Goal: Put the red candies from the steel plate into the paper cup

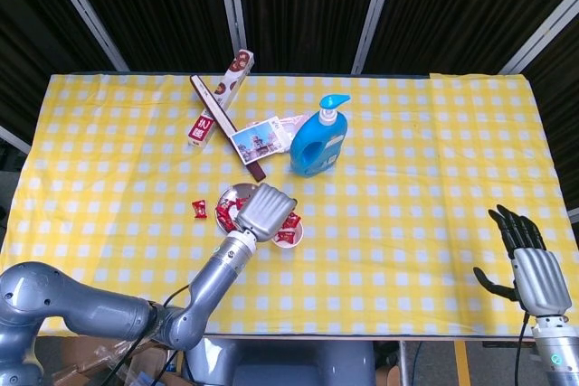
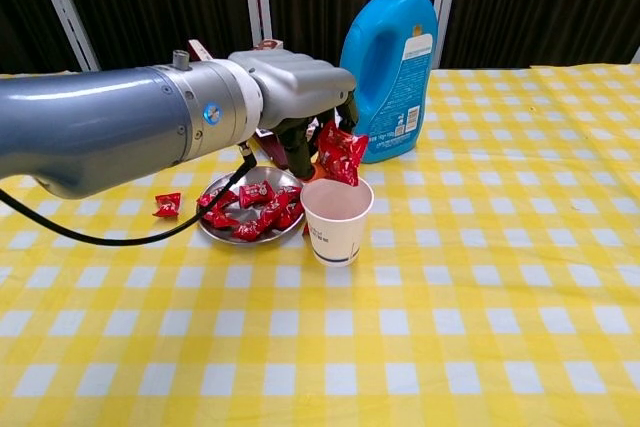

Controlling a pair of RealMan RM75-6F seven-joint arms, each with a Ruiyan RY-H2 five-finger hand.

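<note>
Left hand (image 2: 300, 97) grips red candies (image 2: 341, 153) over the cup (image 2: 337, 220), release due next; right hand (image 1: 529, 264) idle, fingers spread.

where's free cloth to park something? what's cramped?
Free: the right part of the tablecloth, from the blue bottle across to the right hand; also the near edge in front of the paper cup. Crowded: left-centre, where the left hand holds candies over the cup beside the steel plate, with boxes behind.
</note>
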